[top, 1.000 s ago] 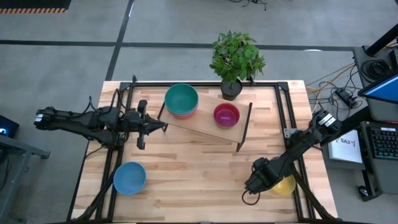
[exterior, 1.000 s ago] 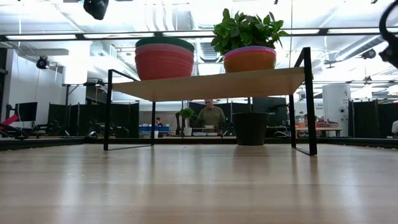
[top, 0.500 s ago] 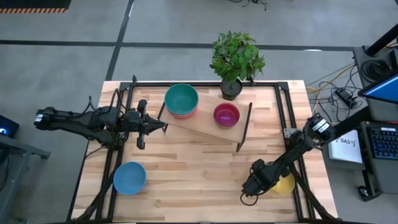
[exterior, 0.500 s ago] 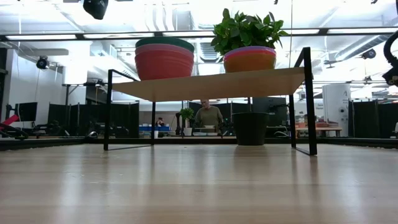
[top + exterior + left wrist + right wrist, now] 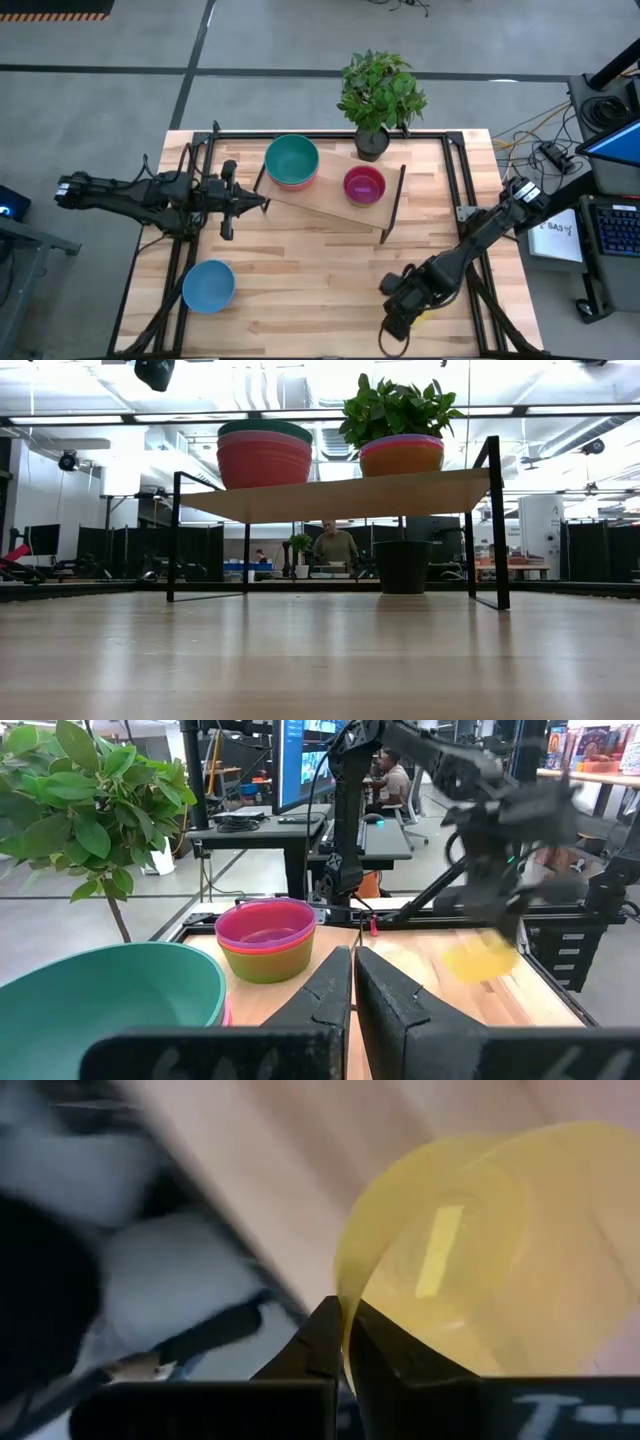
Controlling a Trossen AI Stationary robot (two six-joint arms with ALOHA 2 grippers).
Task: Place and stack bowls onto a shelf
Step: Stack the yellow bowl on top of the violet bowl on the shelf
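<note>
Right gripper (image 5: 343, 1342) is clenching yellow bowl (image 5: 490, 1250) by its rim, bowl tilting on edge; left gripper (image 5: 352, 982) is resting pinched shut beside shelf (image 5: 330, 205); blue bowl (image 5: 208, 285) is sitting apart on desk (image 5: 310, 275).

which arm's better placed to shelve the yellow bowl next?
Right. Its claw is already shut on the yellow bowl rim; the left claw waits shut by the shelf end, far from that bowl.

The wooden table (image 5: 320, 270) carries the shelf (image 5: 325, 205), blue bowl (image 5: 208, 285) and plant pot (image 5: 371, 143).
</note>
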